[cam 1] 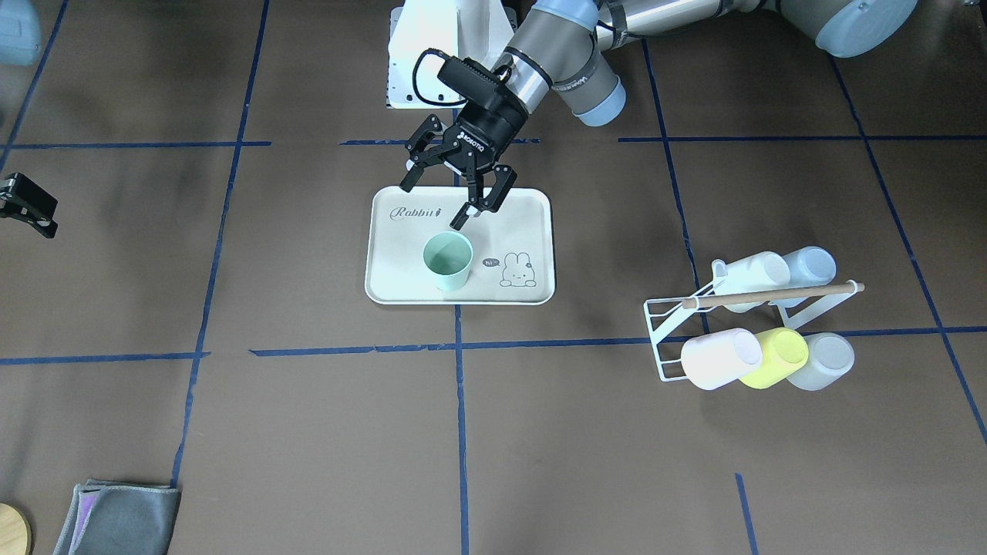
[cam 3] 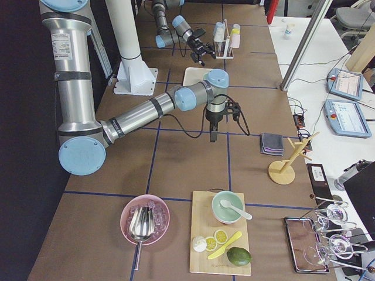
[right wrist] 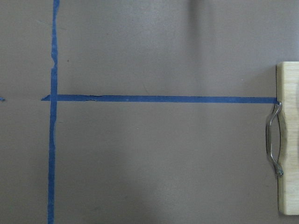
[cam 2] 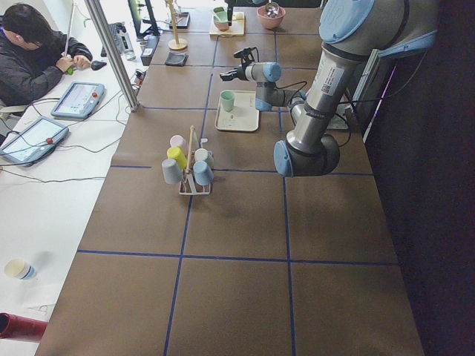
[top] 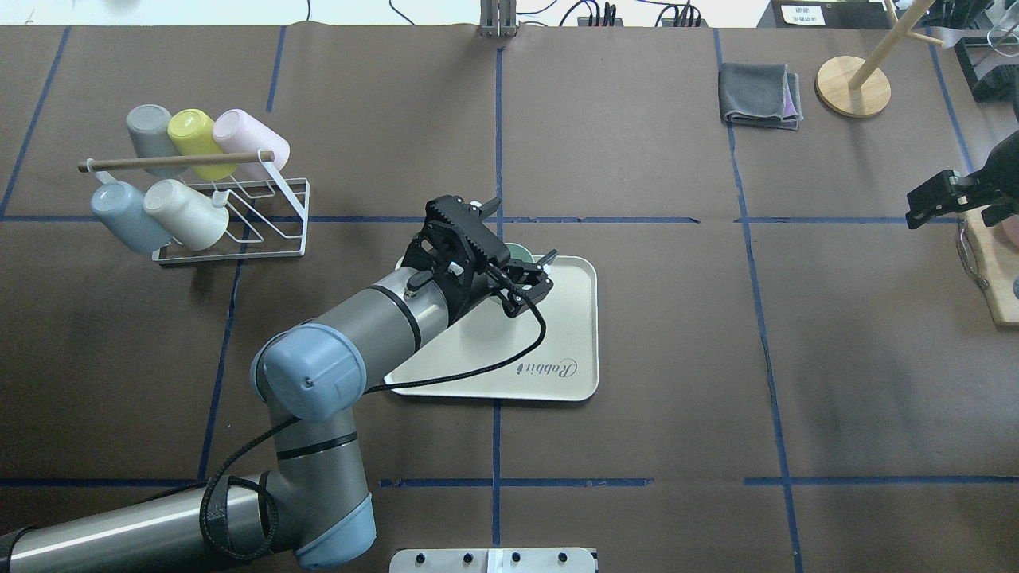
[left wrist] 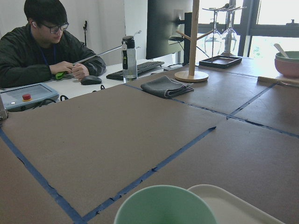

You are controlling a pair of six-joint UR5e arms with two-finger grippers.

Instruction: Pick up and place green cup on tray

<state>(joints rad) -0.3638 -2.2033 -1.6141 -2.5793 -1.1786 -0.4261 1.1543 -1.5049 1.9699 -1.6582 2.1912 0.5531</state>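
The pale mint green cup (cam 1: 447, 260) stands upright on the cream tray (cam 1: 524, 223), near its middle. My left gripper (cam 1: 432, 206) hovers open just behind and above the cup, its fingers spread wide and holding nothing. From overhead the left gripper (top: 517, 239) hides most of the green cup (top: 521, 253). The left wrist view shows the cup rim (left wrist: 164, 205) and a tray corner (left wrist: 233, 205) at the bottom. My right gripper (top: 947, 195) hangs far off at the table's right side, away from the tray; its jaws stand wide open.
A white wire rack (top: 231, 239) with several pastel cups sits to my left. On my right are a folded grey cloth (top: 760, 95), a wooden stand (top: 853, 86) and a cutting board (right wrist: 289, 140). A person (left wrist: 46, 42) sits beyond the table's far edge.
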